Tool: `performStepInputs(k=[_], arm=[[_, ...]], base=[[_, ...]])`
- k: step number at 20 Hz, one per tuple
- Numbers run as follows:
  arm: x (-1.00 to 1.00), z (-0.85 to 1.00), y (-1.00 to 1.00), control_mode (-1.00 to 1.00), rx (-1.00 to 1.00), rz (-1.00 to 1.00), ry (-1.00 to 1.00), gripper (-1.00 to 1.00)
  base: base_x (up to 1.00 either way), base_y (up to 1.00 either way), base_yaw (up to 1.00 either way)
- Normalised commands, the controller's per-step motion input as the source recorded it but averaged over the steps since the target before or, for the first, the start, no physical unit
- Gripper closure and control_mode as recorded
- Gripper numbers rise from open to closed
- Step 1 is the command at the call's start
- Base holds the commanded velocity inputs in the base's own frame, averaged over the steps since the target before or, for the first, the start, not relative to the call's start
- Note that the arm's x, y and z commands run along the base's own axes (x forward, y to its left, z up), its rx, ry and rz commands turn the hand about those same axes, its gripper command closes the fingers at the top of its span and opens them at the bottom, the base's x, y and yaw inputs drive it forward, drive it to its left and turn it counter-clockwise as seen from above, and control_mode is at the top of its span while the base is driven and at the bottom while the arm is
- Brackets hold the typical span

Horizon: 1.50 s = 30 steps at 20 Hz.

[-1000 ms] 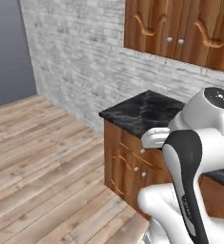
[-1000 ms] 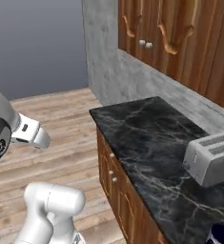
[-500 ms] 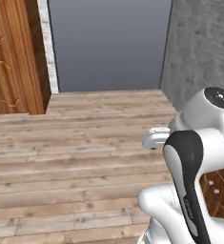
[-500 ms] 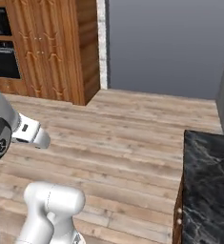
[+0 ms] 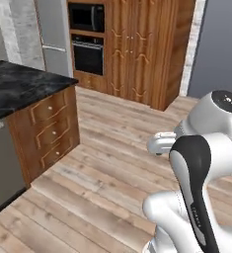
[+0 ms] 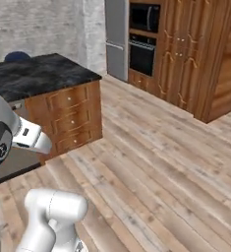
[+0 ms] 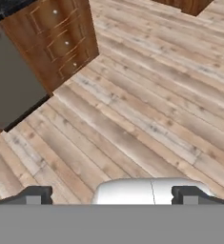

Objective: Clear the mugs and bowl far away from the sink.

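Wide shot of the kitchen now, plank floor [image 6: 156,172] stretching out ahead, and the jaws [image 7: 111,195] are spread as far as they go with nothing between them, hanging over bare boards in the hand view. Off to the left stands an island with a black marble surface [image 5: 19,86] and wooden drawers [image 5: 51,126] below; across the room, a tall wooden cabinet wall with a built-in oven [image 6: 142,54] and a grey fridge [image 6: 116,37] beside it. Behind the far edge of that black surface in the right base view sits a dark blue rounded shape [image 6: 16,56], the seat of a bar stool. The bowl and the sink can't be placed from here, but the job is well under way, with a mug already on the far counter by the toaster. The risks: the base is close to the island corner, and a careless turn could clip those drawers with the arm's elbow. And with no target in sight, heading for the wrong surface wastes the approach entirely
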Motion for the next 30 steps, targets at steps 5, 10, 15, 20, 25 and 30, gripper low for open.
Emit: performStepInputs(k=[5,10,15,20,25,30], arm=[[0.00,0.00,0.00,1.00,0.00,0.00,0.00,-1.00],[0.00,0.00,0.00,1.00,0.00,0.00,0.00,-1.00],[0.00,0.00,0.00,1.00,0.00,0.00,0.00,-1.00],[0.00,0.00,0.00,1.00,0.00,0.00,0.00,-1.00],[0.00,0.00,0.00,1.00,0.00,0.00,0.00,-1.00],[0.00,0.00,0.00,1.00,0.00,0.00,0.00,-1.00]], base=[[0.33,0.04,0.98],[0.97,0.08,0.68],[1.00,0.08,0.41],[1.00,-0.03,0.01],[1.00,-0.09,0.00],[1.00,0.00,0.00]])
